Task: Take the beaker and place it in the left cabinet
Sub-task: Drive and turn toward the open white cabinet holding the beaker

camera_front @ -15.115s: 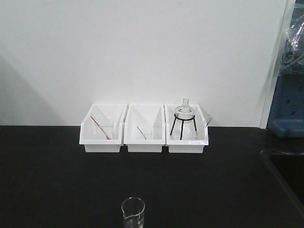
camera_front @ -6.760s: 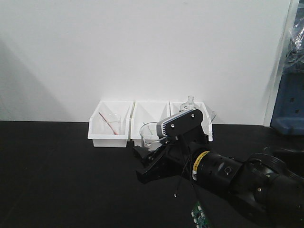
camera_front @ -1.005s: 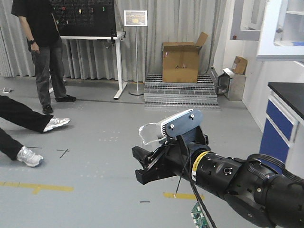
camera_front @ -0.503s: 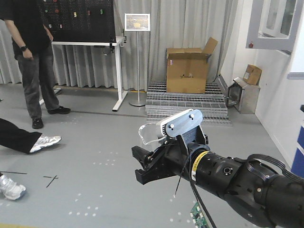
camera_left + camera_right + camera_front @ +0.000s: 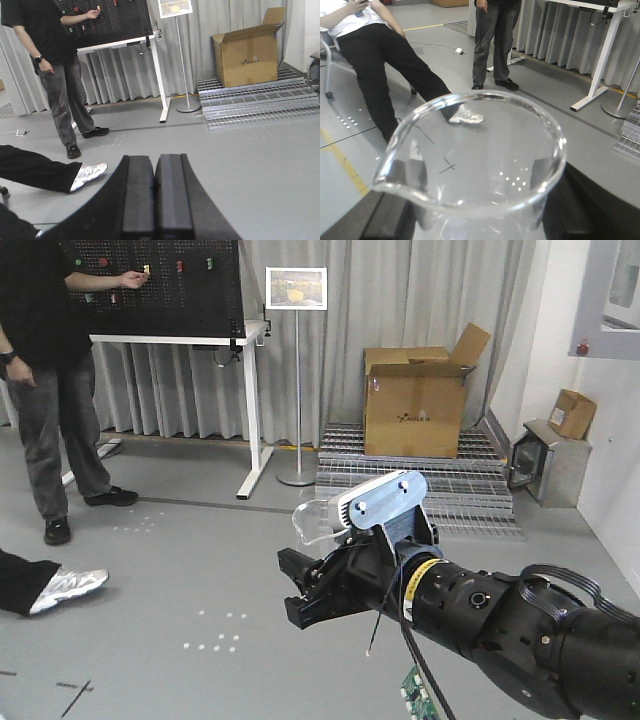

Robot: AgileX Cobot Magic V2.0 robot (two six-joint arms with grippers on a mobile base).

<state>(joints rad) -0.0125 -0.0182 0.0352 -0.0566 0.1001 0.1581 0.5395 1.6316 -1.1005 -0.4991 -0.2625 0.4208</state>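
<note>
Right gripper (image 5: 308, 592): we see its black, blocky fingers (image 5: 572, 207) clamped on the beaker (image 5: 470, 150) from 3 and 9 o'clock in the wrist view.
Beaker: clear, smooth glass and cylindrical, with a round rim drawn into a pouring lip at 8 o'clock. It is upright in the right gripper, in the air above the floor. From the front we see only its upper part (image 5: 320, 521).
Left gripper (image 5: 154, 172): two flat, matte black pads (image 5: 139, 192) are pressed together with nothing between them.
Right arm (image 5: 500, 625): glossy black rounded housings with a yellow band. A pale grey screwed plate (image 5: 385, 498) sits over the wrist at 12 o'clock.
Floor (image 5: 180, 570): smooth grey, speckled with small white dots.
Sign stand (image 5: 296, 380): a thin metal pole on a round base, at 12 o'clock from the beaker.
Cardboard box (image 5: 422, 400): brown with open flaps, at 1 o'clock, on ridged metal grating (image 5: 420, 485).
Standing person (image 5: 45, 390): black shirt and grey trousers, at 10 o'clock, with one hand on a black pegboard (image 5: 170, 280).
Curtain (image 5: 190, 380): pale grey and pleated.
Seated person (image 5: 385, 55): black trousers.
</note>
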